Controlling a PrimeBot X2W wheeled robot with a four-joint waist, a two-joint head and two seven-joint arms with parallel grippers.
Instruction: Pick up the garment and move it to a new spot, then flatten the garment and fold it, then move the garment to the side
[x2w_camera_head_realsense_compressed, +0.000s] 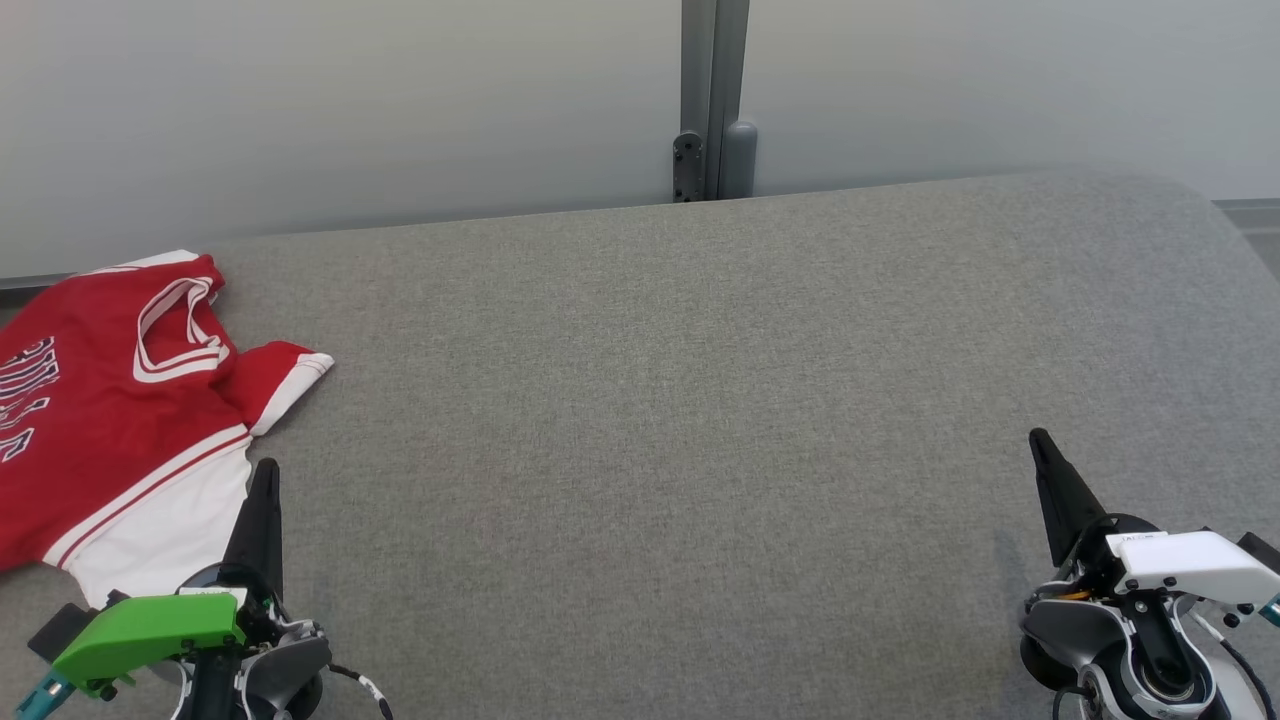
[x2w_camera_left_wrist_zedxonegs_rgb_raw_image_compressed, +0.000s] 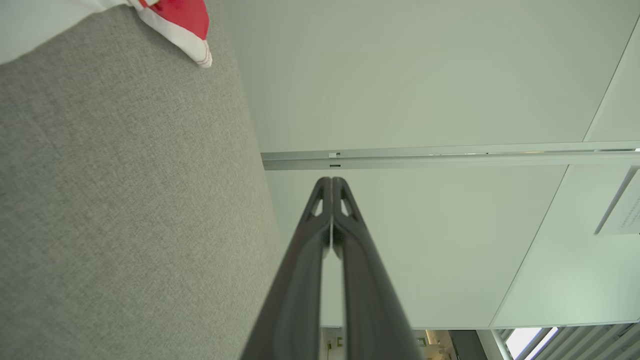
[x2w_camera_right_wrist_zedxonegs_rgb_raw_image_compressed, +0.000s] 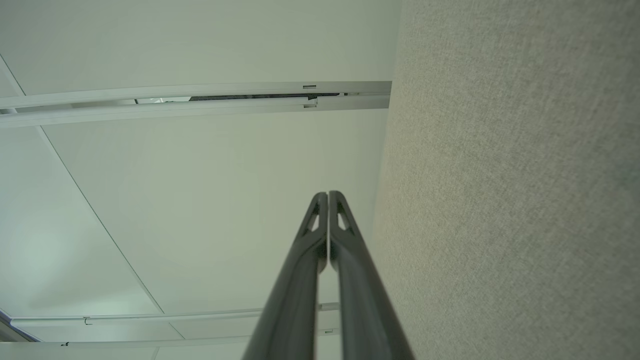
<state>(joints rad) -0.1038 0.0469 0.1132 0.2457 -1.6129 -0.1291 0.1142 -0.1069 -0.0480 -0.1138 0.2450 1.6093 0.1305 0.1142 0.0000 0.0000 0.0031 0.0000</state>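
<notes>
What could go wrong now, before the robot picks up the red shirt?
1. The garment lies mostly flat far left on the table, cut by the head view's edge; the right gripper is far away, so a two-handed lift may be awkward.
2. The left gripper, shut, sits beside the white hem; it might push the cloth, not pinch it.

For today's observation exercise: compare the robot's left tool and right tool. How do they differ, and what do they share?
The left tool carries a green housing; the right tool carries a white housing. The left tool sits beside the red-and-white garment; the right tool has bare grey surface around it. Both are shut, empty, fingers pointing forward.
</notes>
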